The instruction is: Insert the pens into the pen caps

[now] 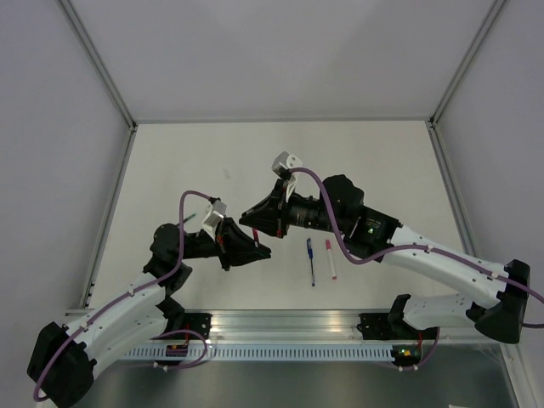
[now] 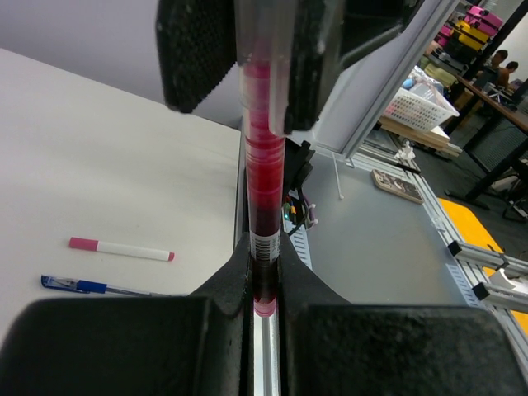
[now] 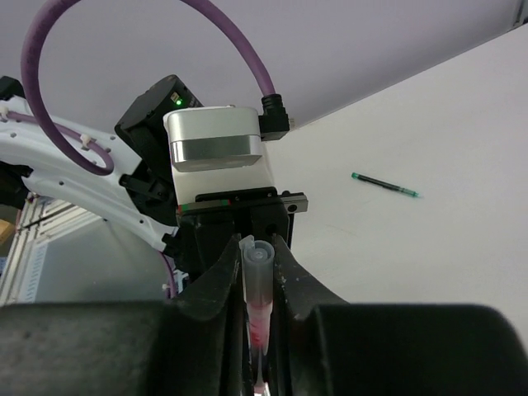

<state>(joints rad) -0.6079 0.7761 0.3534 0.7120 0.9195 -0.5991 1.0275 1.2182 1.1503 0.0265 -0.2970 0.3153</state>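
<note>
From above, the left gripper (image 1: 259, 248) and the right gripper (image 1: 250, 223) meet nose to nose over the near middle of the white worktop (image 1: 374, 161). Whatever runs between them is too thin to make out here. The blue pen (image 1: 311, 261) lies flat on the worktop to the right of the left gripper, near it. The white pen (image 1: 330, 259), with pinkish ends, lies just beyond the blue one. The two are side by side but apart.

In the left wrist view, the left gripper (image 2: 264, 309) is clamped on the red pen (image 2: 264, 206), its jaws pinched tight on the near end of the barrel. The pen runs straight away from the left gripper and up between the pads (image 2: 194, 58) of the right gripper (image 2: 262, 74). These pads stand close on either side of the barrel, but I cannot tell whether they press on it. To the left of the left gripper, the white pen (image 2: 121, 248) and the blue pen (image 2: 92, 287) lie on the worktop (image 2: 99, 165), the white one farther off.

In the right wrist view, the right gripper (image 3: 257, 285) flanks the red pen (image 3: 259, 326), and its grip is again unclear. The pen's pale translucent end stands up between the fingertips, in front of the wrist camera (image 3: 216, 140) above the left gripper. The green pen (image 3: 384, 185) lies on the worktop (image 3: 462, 124) to the right of that camera, well apart.
</note>
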